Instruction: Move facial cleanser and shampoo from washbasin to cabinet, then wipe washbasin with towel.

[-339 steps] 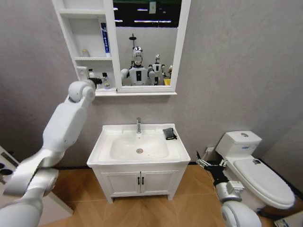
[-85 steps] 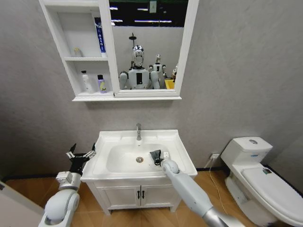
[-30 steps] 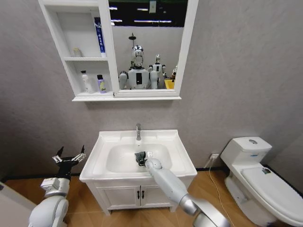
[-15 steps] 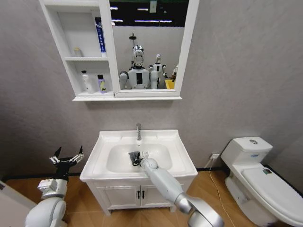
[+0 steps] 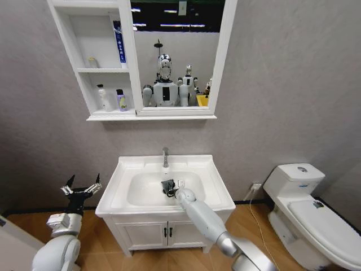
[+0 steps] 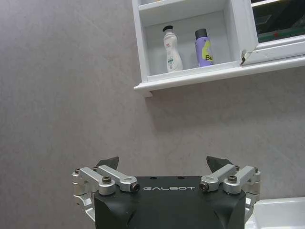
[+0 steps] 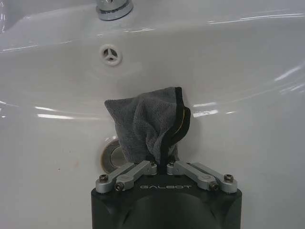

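Note:
My right gripper (image 5: 169,189) reaches down into the bowl of the white washbasin (image 5: 130,164), shut on the dark grey towel (image 5: 167,185). In the right wrist view the towel (image 7: 143,126) hangs bunched from the shut gripper (image 7: 162,164) against the bowl (image 7: 238,71), just beside the drain (image 7: 112,155). A white bottle (image 5: 101,97) and a purple bottle (image 5: 120,100) stand in the lowest compartment of the cabinet (image 5: 90,28); I cannot tell which is the cleanser and which the shampoo. My left gripper (image 5: 82,189) waits open, left of the basin.
The chrome tap (image 5: 164,157) stands at the back of the basin. A blue tube (image 5: 117,42) and a small jar (image 5: 92,62) sit in the middle compartment. The mirror (image 5: 175,56) adjoins the cabinet. A toilet (image 5: 307,203) stands to the right, and the vanity doors (image 5: 163,231) are below.
The right gripper swept the towel left across the bowl, then back to the right near the drain. The left arm has come down from the cabinet.

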You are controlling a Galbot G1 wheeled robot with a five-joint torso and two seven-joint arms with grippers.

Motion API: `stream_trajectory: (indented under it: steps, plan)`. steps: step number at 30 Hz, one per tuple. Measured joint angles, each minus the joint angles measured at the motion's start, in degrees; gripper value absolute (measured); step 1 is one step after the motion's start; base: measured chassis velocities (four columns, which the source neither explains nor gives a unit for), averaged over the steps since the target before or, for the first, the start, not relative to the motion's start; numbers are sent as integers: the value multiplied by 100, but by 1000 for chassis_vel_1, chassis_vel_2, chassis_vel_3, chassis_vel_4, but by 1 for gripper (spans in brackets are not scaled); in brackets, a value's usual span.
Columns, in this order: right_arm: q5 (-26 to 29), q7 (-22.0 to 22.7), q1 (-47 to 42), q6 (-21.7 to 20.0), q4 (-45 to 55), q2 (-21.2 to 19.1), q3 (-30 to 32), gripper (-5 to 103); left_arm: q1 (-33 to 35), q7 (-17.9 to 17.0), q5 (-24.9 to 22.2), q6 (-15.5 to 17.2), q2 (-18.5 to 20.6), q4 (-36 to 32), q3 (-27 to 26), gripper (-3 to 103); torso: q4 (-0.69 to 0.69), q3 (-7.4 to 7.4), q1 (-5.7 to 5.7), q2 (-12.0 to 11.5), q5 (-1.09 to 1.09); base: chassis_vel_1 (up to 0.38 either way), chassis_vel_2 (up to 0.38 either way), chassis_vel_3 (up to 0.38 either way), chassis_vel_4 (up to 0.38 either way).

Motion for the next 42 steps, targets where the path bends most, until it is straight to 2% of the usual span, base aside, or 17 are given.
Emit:
stream_trajectory:
  steps: [8,25,30,38,42]
  plan:
    - [28,178,-31,-35,157,-133,-18,3,-14,11,66,-27,-90,39,75,100,-1,0,0,0,-1,0,0,0,0]
    - [-166,-469,137,146,-345,569,-216,3,17,19,63,-61,-93,50,-4,100,2,0,0,0,-2,0,0,0,0]
    - [-165,-586,137,206,-357,628,-218,3,34,26,61,-68,-93,33,-41,100,2,1,0,0,-2,0,0,0,0]
    - [-148,-466,36,155,-253,422,-110,3,26,28,63,-37,-89,1,-22,100,0,1,0,0,-1,0,0,0,0]
    - [-26,-259,-143,94,15,125,13,3,22,27,81,-11,-96,-38,25,100,0,0,0,0,0,0,0,0,0]
